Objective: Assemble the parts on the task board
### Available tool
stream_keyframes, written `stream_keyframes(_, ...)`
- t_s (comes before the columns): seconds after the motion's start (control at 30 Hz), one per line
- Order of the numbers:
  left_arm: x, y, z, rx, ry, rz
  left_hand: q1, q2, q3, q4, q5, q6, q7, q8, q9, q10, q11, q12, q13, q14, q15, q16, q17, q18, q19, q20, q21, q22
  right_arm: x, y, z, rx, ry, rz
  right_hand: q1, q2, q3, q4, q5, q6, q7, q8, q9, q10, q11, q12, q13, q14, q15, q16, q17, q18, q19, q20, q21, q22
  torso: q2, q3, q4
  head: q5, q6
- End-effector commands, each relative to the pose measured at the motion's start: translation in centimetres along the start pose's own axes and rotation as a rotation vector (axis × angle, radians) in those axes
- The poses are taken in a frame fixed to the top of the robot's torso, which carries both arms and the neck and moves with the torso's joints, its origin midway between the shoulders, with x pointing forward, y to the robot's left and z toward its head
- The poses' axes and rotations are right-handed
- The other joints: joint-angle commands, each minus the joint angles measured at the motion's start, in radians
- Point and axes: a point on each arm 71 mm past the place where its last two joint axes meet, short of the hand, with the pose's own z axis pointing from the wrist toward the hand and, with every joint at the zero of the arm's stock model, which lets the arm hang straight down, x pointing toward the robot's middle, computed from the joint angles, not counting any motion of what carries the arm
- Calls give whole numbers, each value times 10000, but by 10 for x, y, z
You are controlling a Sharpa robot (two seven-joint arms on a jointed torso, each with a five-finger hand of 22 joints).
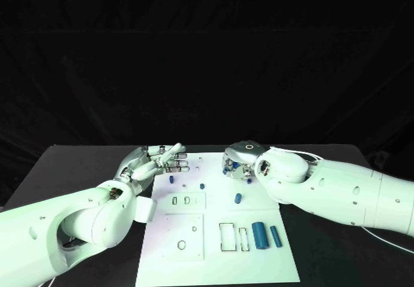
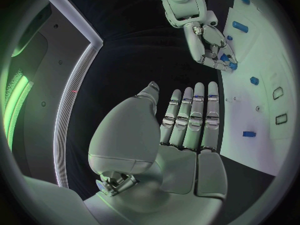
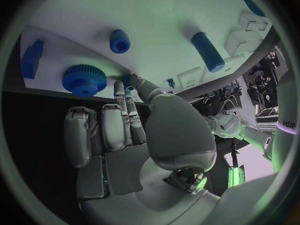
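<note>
The white task board [image 1: 211, 263] lies in the middle of the table. My right hand [image 1: 239, 160] hangs over the board's far edge, and its thumb and a finger pinch a small blue part [image 3: 127, 80] just above the board [image 3: 156, 12]. Close by that hand are a blue gear [image 3: 84, 79], a blue block [image 3: 32, 59], a short cylinder [image 3: 120, 41] and a long cylinder [image 3: 207, 51]. My left hand [image 1: 160, 159] hovers at the board's far left corner, fingers straight and holding nothing. Two blue cylinders [image 1: 259, 234] lie near the board's right front.
Small blue pegs [image 1: 237, 197] stand in the board's middle, beside several empty rectangular and oval slots [image 1: 227, 237]. Bare black table [image 1: 78, 161] lies on both sides of the board. My right arm [image 1: 345, 191] covers the table's right side.
</note>
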Motion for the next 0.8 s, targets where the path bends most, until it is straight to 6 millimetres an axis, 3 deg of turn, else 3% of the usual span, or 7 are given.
stream_keyframes(0.03, 2, -1, 0, 51, 198, -36, 82, 17, -47, -7, 35, -37, 22, -38, -14, -33, 15, -58, -15, 35, 21, -58, 12, 50, 74, 11, 45, 15, 1, 1, -1, -17, -142, 21, 92, 173, 88, 15, -71, 165, -50, 115, 136, 139, -15, 67, 43, 373, -92, 39, 1, -208, 111, -18, 72, 806, 17, -6, 11, 0, 18)
stream_keyframes(0.27, -4, -1, 1, 26, 42, 7, 127, 44, -75, -32, 35, -49, 42, -92, -31, -53, 39, -134, -23, -66, 60, -161, 8, 24, -26, 32, 7, -12, -8, 3, -3, -158, -1181, 547, 147, 141, 128, 36, -124, 252, -92, 180, 225, 273, -71, 139, 113, 367, -140, 55, -3, -252, 238, -69, 190, 1021, 26, 4, 25, 90, 126)
stream_keyframes(0.4, -7, -1, 2, 4, -7, -40, 145, 61, -101, -41, 35, -34, 48, -117, -36, -36, 47, -169, -21, -129, 80, -232, 6, 12, -128, 65, -38, -39, -15, 4, 1, -70, -1736, 940, 212, 115, 183, 31, -27, 257, -94, 198, 285, 285, -85, 148, 148, 331, -159, -17, -133, -187, 41, -96, 35, 737, 49, -15, 19, 147, 243)
stream_keyframes(0.63, -7, 0, 2, 6, 2, -97, 147, 64, -102, -41, 35, -32, 49, -118, -36, -34, 47, -171, -21, -128, 80, -233, 7, 12, -133, 67, -40, -40, -20, 7, 13, 45, -2136, 1195, 212, 79, 208, 49, 29, 204, -63, 176, 311, 228, -61, 115, 151, 328, -149, -8, -124, -189, 38, -100, 37, 747, 74, -14, 35, 144, 321)
stream_keyframes(0.8, -5, 0, 2, 6, 68, -138, 147, 64, -102, -41, 35, -32, 49, -118, -36, -34, 47, -171, -21, -128, 80, -233, 7, 12, -133, 67, -40, -40, -21, 13, 23, 26, -2261, 1259, 208, 65, 216, 61, 43, 173, -47, 161, 319, 220, -53, 110, 156, 331, -143, 6, -106, -197, 57, -99, 55, 781, 95, -23, 60, 146, 310)
